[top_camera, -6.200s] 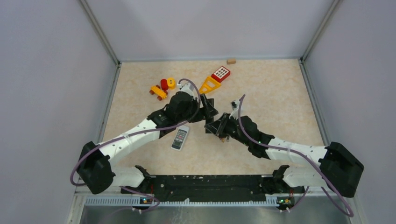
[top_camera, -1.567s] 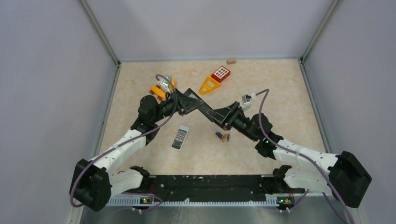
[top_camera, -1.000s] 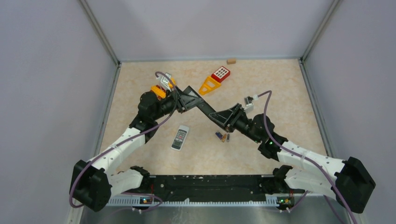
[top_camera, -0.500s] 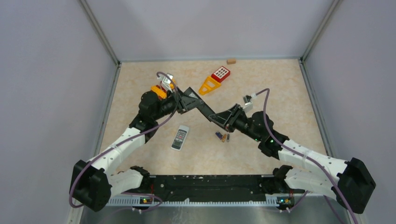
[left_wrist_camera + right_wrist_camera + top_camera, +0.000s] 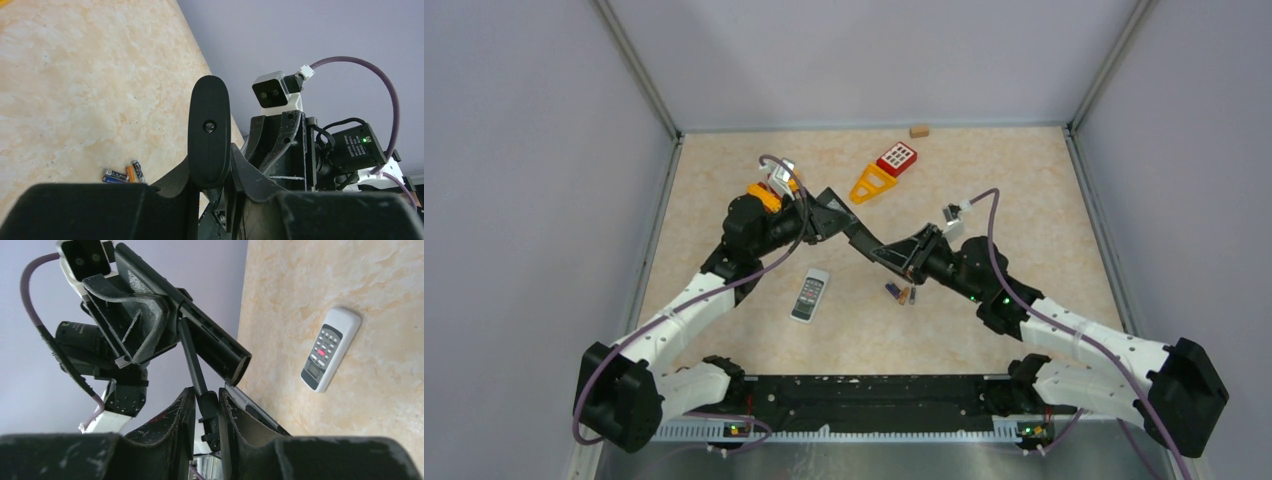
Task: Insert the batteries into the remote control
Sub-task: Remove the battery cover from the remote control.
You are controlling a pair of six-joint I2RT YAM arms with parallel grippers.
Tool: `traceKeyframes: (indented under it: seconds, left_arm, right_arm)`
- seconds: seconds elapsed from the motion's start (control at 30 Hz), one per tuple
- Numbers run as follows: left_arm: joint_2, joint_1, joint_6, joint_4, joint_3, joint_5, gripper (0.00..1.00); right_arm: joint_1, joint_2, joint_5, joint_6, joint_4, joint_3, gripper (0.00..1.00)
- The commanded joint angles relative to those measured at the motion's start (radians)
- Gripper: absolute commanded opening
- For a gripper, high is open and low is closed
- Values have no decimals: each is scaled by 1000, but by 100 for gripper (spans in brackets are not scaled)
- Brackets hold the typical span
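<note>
Both arms are raised over the table [image 5: 1024, 200], meeting tip to tip at mid-field.

Left pincer [image 5: 210, 172]: clenched on the black remote [image 5: 208, 130]. The remote's rounded end stands up between the fingers, and its body reaches out from the tips toward the right arm, off the table.

Right pincer [image 5: 206, 402]: jaws drawn in on a thin black strip [image 5: 192, 357]. The strip runs from between the fingers up to the underside of the black remote. I cannot tell whether it is a separate piece or part of the remote.

Batteries [image 5: 122, 175]: four, two blue, one orange and one dark grey. They lie side by side on the table below the right pincer, slightly back toward that arm's wrist. Neither pincer touches them.

White remote [image 5: 330, 350]: face up on the table, below the gap between the two pincers and on the base side. It is well apart from the batteries.

Beyond the left pincer, on the far side, lie an orange triangle [image 5: 872, 184] and a red keypad toy [image 5: 897, 158].
</note>
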Motion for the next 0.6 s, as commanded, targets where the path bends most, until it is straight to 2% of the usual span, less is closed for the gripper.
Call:
traceKeyframes:
  seconds: [0.0, 0.07, 0.23, 0.33, 0.43, 0.57]
  left_arm:
    - [7, 0, 30, 32, 26, -1, 0]
    - [4, 0, 39, 24, 26, -5, 0]
    - [-5, 1, 79, -13, 27, -27, 0]
    - [-10, 2, 109, -44, 26, -58, 0]
    - [-22, 2, 147, -87, 25, -109, 0]
    - [-47, 4, 207, -150, 24, -175, 0]
  right_arm:
    - [-9, -2, -9, 23, 110, 11, 21]
    - [-9, -1, -8, 18, 152, 2, 17]
    - [-9, -7, 3, 0, 228, -10, 1]
    - [-10, -23, 18, -21, 222, -7, 0]
    - [-11, -56, 63, -67, 128, 3, 0]
    - [-33, -139, 210, -121, -88, -8, 0]
